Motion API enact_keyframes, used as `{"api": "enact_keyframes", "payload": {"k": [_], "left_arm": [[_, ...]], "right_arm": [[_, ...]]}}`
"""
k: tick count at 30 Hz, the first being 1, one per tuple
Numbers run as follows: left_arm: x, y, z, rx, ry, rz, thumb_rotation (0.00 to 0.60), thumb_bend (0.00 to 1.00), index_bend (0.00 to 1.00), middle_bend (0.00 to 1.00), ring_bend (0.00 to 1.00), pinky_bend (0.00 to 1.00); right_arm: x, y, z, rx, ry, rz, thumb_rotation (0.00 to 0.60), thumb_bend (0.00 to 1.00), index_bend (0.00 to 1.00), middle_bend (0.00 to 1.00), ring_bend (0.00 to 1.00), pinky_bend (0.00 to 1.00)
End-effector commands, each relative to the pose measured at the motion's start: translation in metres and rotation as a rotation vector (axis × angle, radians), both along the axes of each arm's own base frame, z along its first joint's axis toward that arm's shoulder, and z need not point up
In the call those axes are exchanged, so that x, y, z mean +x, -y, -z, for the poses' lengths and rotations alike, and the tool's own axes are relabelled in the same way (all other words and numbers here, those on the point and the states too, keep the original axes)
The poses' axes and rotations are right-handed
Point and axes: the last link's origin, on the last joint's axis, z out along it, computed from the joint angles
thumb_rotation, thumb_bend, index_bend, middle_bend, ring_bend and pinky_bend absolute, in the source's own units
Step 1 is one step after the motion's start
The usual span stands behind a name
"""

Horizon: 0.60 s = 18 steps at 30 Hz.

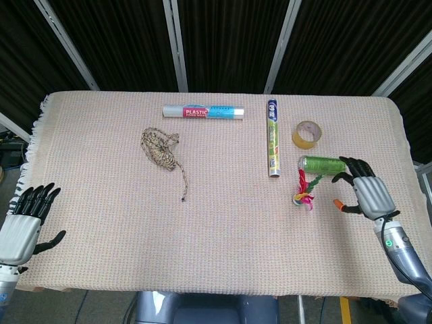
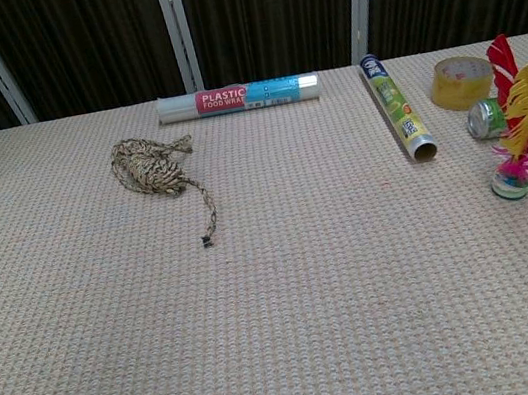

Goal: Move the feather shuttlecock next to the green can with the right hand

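The feather shuttlecock (image 1: 304,190) (image 2: 519,131) stands upright on its base on the cloth, its red, yellow, green and pink feathers pointing up. It stands just in front of the green can (image 1: 322,164) (image 2: 487,117), which lies on its side. My right hand (image 1: 363,193) hovers to the right of the shuttlecock, apart from it, with its fingers spread and nothing in them. At the table's near left corner my left hand (image 1: 25,220) is open and empty. Neither hand shows in the chest view.
A roll of yellow tape (image 1: 306,133) lies behind the can. A long green and blue roll (image 1: 272,137) lies left of the can, and a plastic wrap box (image 1: 203,111) sits at the back. A coil of twine (image 1: 160,150) rests at the left.
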Motion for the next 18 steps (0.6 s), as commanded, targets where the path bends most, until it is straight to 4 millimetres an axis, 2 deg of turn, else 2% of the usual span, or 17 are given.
{"api": "enact_keyframes", "payload": {"k": [1,3,6,9,12,18], "left_arm": [[0.000,-0.001,0.000,0.001,-0.001,-0.002,0.600,0.24,0.00,0.00,0.00,0.00],[-0.001,-0.001,-0.001,0.004,-0.002,-0.003,0.600,0.24,0.00,0.00,0.00,0.00],[0.000,-0.002,-0.001,0.012,-0.008,0.001,0.600,0.24,0.00,0.00,0.00,0.00],[0.001,-0.003,0.001,0.008,-0.015,-0.004,0.600,0.24,0.00,0.00,0.00,0.00],[0.004,-0.002,0.002,-0.001,-0.014,0.004,0.600,0.24,0.00,0.00,0.00,0.00],[0.007,0.000,0.001,-0.001,-0.011,0.021,0.600,0.24,0.00,0.00,0.00,0.00]], "right_arm": [[-0.001,-0.017,-0.022,-0.060,-0.016,0.012,0.600,0.17,0.06,0.00,0.00,0.00],[0.000,-0.031,-0.033,-0.082,-0.037,0.022,0.600,0.13,0.01,0.00,0.00,0.00],[0.001,-0.056,-0.047,-0.122,-0.076,0.048,0.600,0.09,0.00,0.00,0.00,0.00],[0.004,-0.092,-0.056,-0.190,-0.112,0.067,0.600,0.08,0.00,0.00,0.00,0.00],[0.005,-0.124,-0.055,-0.239,-0.154,0.081,0.600,0.08,0.00,0.00,0.00,0.00],[0.002,-0.167,-0.041,-0.312,-0.195,0.093,0.600,0.08,0.00,0.00,0.00,0.00]]}}
